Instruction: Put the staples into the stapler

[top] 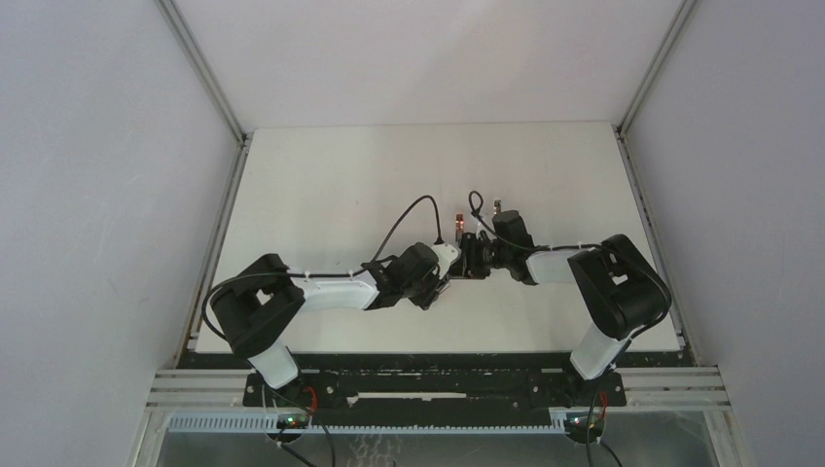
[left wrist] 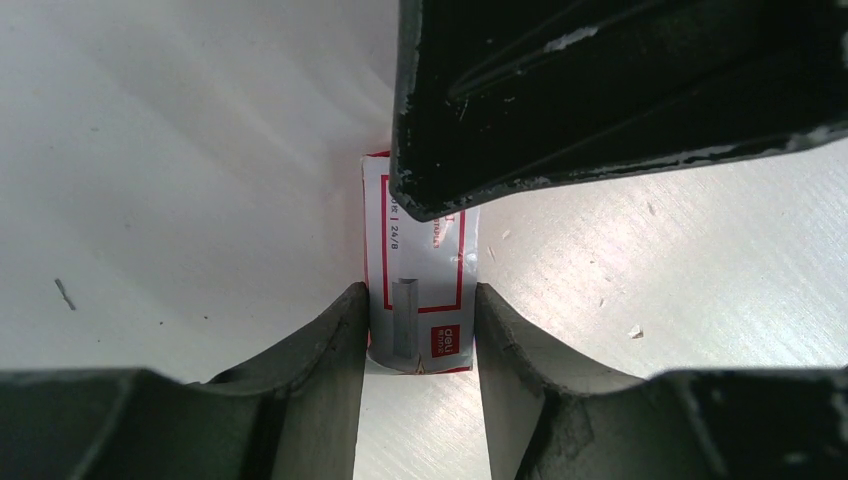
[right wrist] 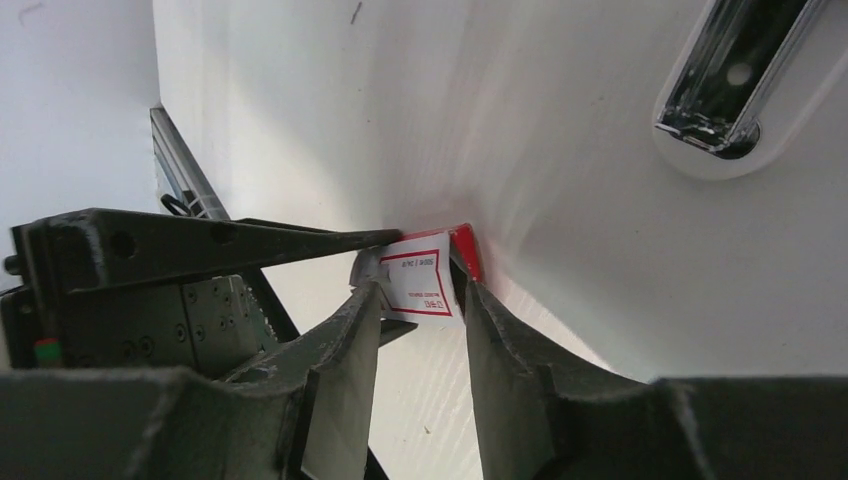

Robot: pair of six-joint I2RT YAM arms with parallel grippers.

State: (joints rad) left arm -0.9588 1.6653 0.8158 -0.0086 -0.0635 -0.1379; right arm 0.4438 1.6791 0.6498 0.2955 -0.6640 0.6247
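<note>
The staples carton is a small pink-red box with a white label. In the left wrist view it sits between my left gripper's fingers, which press on both of its sides. My right gripper is closing on the same carton from the opposite end, and one of its black fingers crosses the top of the left wrist view. In the top view both grippers, left and right, meet at the table's middle. The staple strips themselves are hidden inside. A white stapler with an open chrome channel lies on the table beyond.
Two small objects, one red and one darker, stand on the table just behind the grippers. The white table is walled by grey panels on the left, right and back. Small specks lie on the surface.
</note>
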